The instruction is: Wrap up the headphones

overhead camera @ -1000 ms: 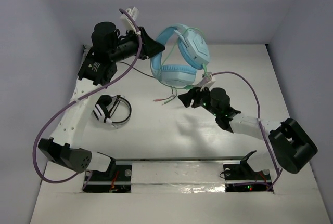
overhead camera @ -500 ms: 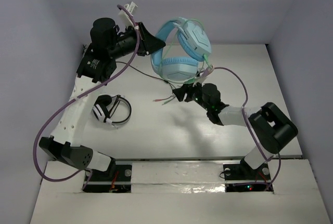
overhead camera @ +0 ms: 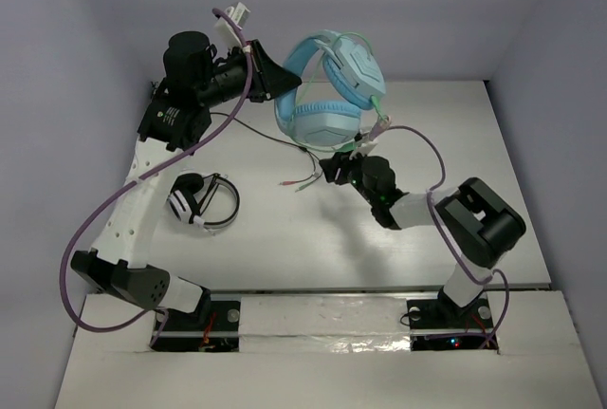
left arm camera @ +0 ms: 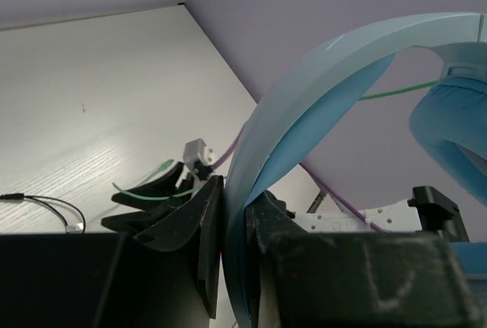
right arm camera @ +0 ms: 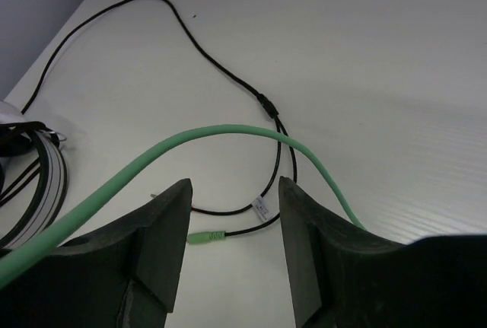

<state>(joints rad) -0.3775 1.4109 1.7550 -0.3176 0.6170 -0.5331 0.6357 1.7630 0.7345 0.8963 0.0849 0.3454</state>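
Worktop: white and matte, with a fine wood grain that shows in the wrist views; it runs from side wall to side wall.
Back wall: plain pale lavender, meeting the worktop's far edge in a straight seam.
Left wall: the same lavender, slightly darker, rising from the worktop's left edge.
Right wall: lavender, bare, along the right edge.
Front ledge: white panel beyond the worktop's near edge, with a shiny metallic strip between them.
Light: soft and even; shadows on the worktop are faint and grey.
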